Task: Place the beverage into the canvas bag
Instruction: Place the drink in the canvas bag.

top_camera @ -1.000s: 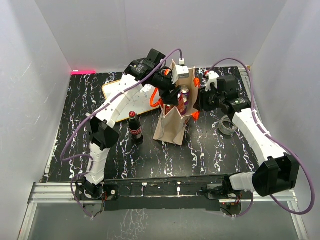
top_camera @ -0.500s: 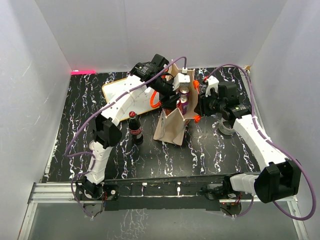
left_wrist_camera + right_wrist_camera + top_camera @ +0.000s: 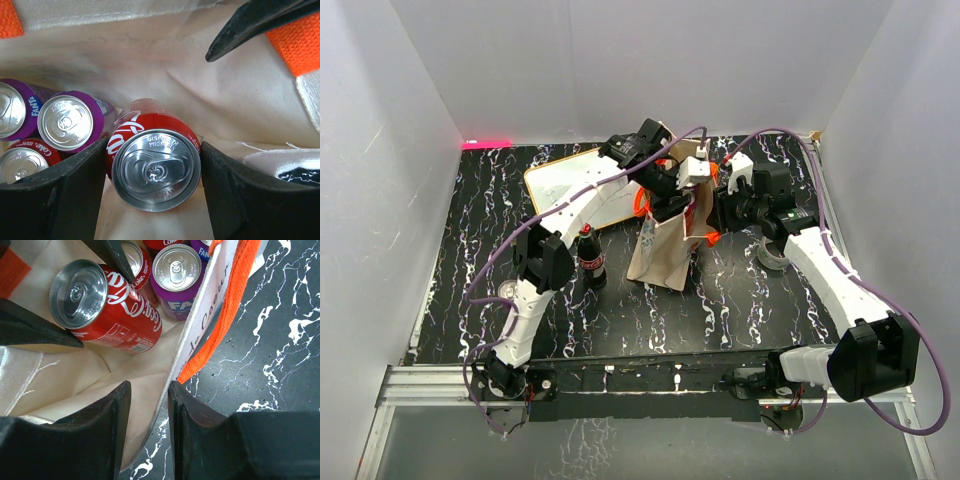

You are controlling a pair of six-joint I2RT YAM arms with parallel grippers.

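While our left pincer [image 3: 153,155], fairly wide, clamps the Coca-Cola can [image 3: 156,175] at lower centre, we see it inside the canvas bag [image 3: 235,95], long axis tilted toward the wrist; our right pincer [image 3: 148,390] stands part open around the bag's wall.

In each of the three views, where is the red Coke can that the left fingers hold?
Top external: not visible; the left gripper, down in the bag, hides it.
Left wrist: can low centre, end-on.
Right wrist: can upper left, tilted, inside the bag.
Shared landmark: the bag's orange handle.
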